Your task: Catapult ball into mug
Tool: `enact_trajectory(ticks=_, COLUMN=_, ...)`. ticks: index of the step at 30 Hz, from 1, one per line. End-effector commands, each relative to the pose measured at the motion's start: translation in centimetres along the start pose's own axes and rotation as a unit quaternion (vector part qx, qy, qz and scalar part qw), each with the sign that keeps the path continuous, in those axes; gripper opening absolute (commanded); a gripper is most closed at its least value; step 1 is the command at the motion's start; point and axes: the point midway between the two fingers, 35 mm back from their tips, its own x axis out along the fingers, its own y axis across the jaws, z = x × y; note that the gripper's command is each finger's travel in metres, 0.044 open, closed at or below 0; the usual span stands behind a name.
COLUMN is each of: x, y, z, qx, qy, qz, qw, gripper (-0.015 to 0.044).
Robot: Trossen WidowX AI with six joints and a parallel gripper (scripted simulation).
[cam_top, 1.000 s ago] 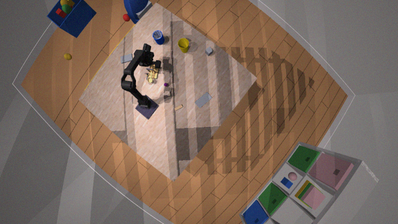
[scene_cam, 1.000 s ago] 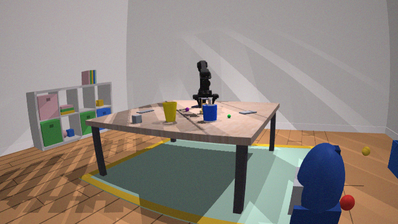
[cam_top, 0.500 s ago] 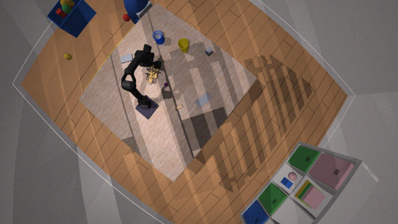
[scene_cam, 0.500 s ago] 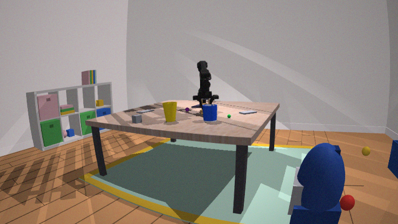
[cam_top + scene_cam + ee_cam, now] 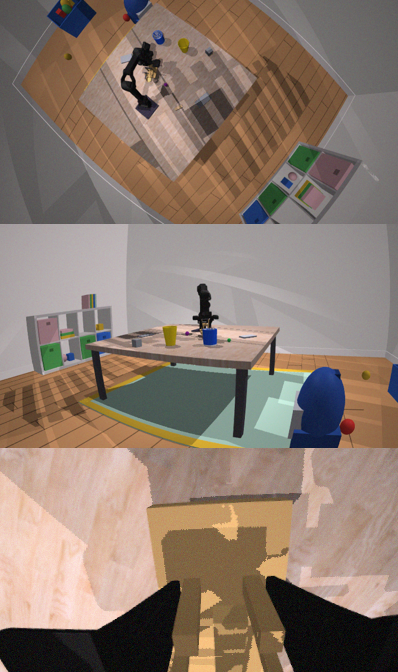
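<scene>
"While the arm (image 5: pixel 128 83) (image 5: pixel 205 303) leans out over the table (image 5: pixel 105 94) (image 5: pixel 181 353), where is its gripper (image 5: pixel 151 66) (image 5: pixel 205 323) (image 5: pixel 222 586)?"

"Down at the wooden catapult (image 5: pixel 150 74) (image 5: pixel 205 324) (image 5: pixel 225 515), clamped on it. In the wrist view, the black fingers flank its two upright posts (image 5: pixel 187 610) (image 5: pixel 262 610), one on each side."

"And the ball?"

"I see two on the table: a purple one (image 5: pixel 165 84) (image 5: pixel 186 333) near the catapult, outside the grip, and a green one (image 5: pixel 229 340) between the blue mug (image 5: pixel 159 38) (image 5: pixel 209 336) and a pale flat slab (image 5: pixel 126 58) (image 5: pixel 247 336). I can't tell which is meant."

"Is the mug upright?"

"Yes, well apart from the catapult, with the yellow cup (image 5: pixel 184 46) (image 5: pixel 169 335) standing near it. A small grey block (image 5: pixel 208 51) (image 5: pixel 136 343) sits on the yellow cup's other side."

"Can you see into the catapult's scoop?"

"Not clearly; it's too small from the top and out of sight in the wrist view."
</scene>
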Motion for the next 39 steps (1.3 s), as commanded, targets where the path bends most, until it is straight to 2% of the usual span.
enact_trajectory(ticks=1, x=-2.0, y=0.0, z=0.1, qx=0.000, qy=-0.011, qz=0.000, qw=1.000, gripper=0.0000)
enact_trajectory(ticks=34, x=3.1, y=0.0, z=0.3, qx=0.002, qy=-0.011, qz=0.000, qw=1.000, gripper=0.0000)
enact_trajectory(ticks=39, x=2.7, y=0.0, z=0.3, qx=0.000, qy=-0.009, qz=0.000, qw=1.000, gripper=0.0000)
